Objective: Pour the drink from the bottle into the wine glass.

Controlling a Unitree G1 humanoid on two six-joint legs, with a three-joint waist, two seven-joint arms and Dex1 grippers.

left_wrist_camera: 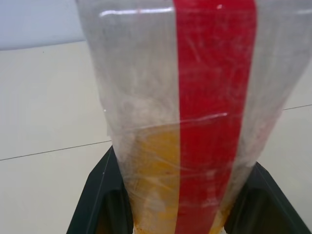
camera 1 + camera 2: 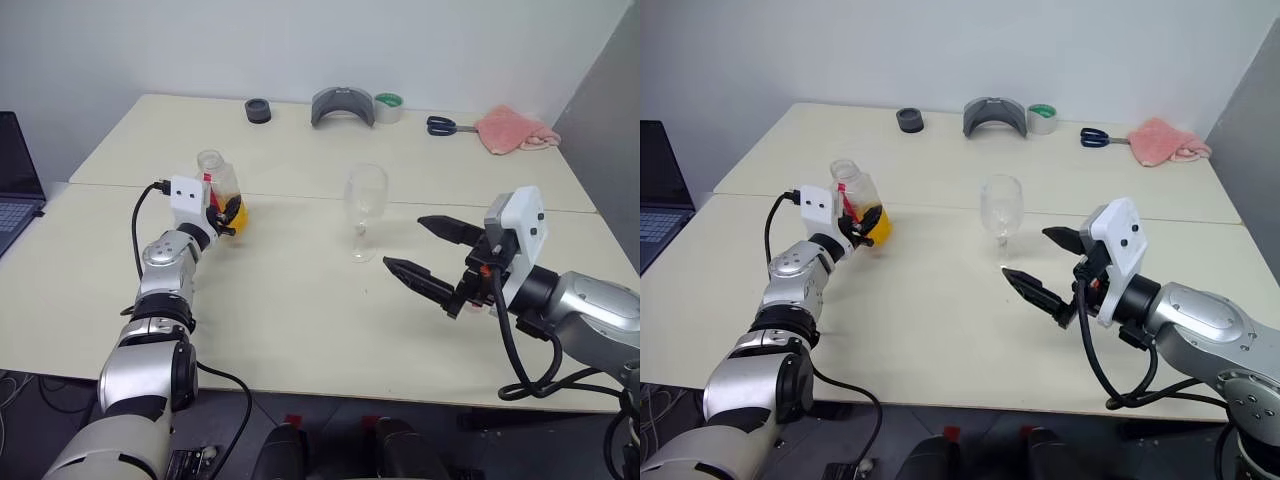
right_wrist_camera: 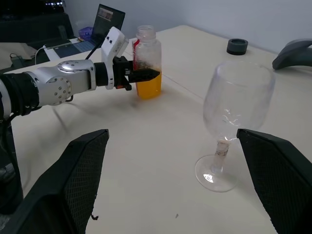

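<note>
bottle (image 2: 222, 188) and wine glass (image 2: 365, 205) on cream table (image 2: 300, 310).

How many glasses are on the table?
1. The wine glass stands upright near the middle of the table, between the bottle and the right gripper. None seems hidden.

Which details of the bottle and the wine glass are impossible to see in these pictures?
- Bottle top: cut off by the left wrist view's upper edge.
- Bottle base in the head views: behind the left end effector.
- Wine glass: whether dry inside, too faint to tell.
</note>
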